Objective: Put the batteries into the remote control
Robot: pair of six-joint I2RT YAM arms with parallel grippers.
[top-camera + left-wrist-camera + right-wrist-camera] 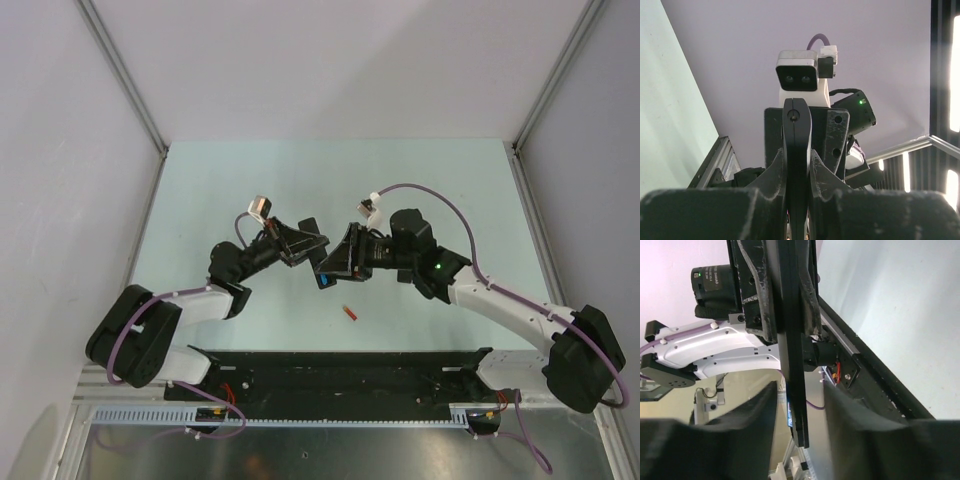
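The remote control is held flat above the table between the two grippers (321,260). My left gripper (304,243) is shut on it. In the left wrist view the remote (797,140) stands edge-on, squeezed between the fingers (797,167). My right gripper (337,262) is open, with a finger on each side of the remote's lower end (799,405) and a gap on both sides (800,400). A blue battery (323,279) shows at the remote's lower end, and as a thin blue sliver (789,416) in the right wrist view. A red-orange battery (350,313) lies on the table. The other batteries are out of view.
The pale green table (250,180) is walled at the back and both sides. A black base rail (340,370) runs along the near edge, below the red-orange battery. The right arm's wrist camera (797,75) faces the left wrist.
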